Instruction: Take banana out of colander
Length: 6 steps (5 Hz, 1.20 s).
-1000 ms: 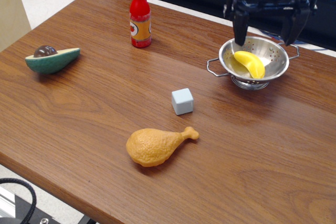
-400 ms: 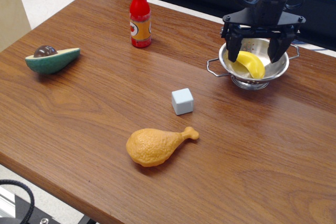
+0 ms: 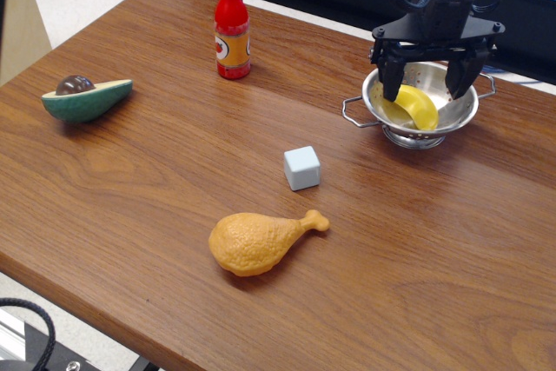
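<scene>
The banana (image 3: 413,107) is bright yellow and curved and lies inside the colander (image 3: 466,109), a shiny perforated steel bowl with wire handles at the back right of the table. My gripper (image 3: 424,86) is black and hangs straight over the colander. Its two fingertips (image 3: 391,86) reach down into the bowl, one on each side of the banana. The jaws stand apart and hold nothing. The banana's upper end is partly hidden behind the finger on the left of the picture.
A grey cube (image 3: 301,168) sits mid-table. An orange toy drumstick (image 3: 257,242) lies in front of it. A red sauce bottle (image 3: 232,25) stands at the back. A half avocado (image 3: 85,97) lies at the far left. The table's back edge runs just behind the colander.
The gripper has come down from above the colander into the bowl, and its fingers now straddle the banana. The banana and colander have not moved.
</scene>
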{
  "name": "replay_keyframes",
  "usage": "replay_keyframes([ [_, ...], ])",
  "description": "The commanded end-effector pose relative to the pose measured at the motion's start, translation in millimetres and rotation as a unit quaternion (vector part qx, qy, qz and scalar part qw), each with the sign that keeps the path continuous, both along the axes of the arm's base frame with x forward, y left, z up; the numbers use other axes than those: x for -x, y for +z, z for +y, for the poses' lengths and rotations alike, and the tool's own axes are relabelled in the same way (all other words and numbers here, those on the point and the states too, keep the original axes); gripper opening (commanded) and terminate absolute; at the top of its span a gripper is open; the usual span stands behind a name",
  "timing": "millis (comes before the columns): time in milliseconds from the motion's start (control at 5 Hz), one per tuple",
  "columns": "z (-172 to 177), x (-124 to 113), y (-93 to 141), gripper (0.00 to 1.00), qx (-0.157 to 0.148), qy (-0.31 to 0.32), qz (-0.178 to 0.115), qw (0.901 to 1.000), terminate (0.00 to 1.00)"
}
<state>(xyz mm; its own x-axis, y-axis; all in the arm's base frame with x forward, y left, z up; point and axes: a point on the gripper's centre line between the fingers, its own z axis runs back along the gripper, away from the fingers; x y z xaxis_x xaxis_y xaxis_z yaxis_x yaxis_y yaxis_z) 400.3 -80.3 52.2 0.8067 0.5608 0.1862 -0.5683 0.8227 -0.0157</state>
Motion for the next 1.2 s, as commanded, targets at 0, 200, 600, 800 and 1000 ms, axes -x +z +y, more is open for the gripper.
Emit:
replay_keyframes([
  [0, 3.5, -6.3, 4.1, 1.0, 0.008, -0.004, -0.016, 0.9998, 0.0],
  [200, 0.1, -8.4, -5.1, 1.0, 0.009, 0.007, -0.012, 0.9999, 0.0],
  [600, -4.0, -11.5, -15.5, 1.0, -0.002, 0.022, -0.006, 0.9997, 0.0],
  [800, -1.4, -11.6, -8.7, 0.0, -0.003, 0.031, -0.013, 0.9994, 0.0],
  [1000, 3.2, -9.4, 7.8, 0.0, -0.014, 0.031, -0.032, 0.9989, 0.0],
])
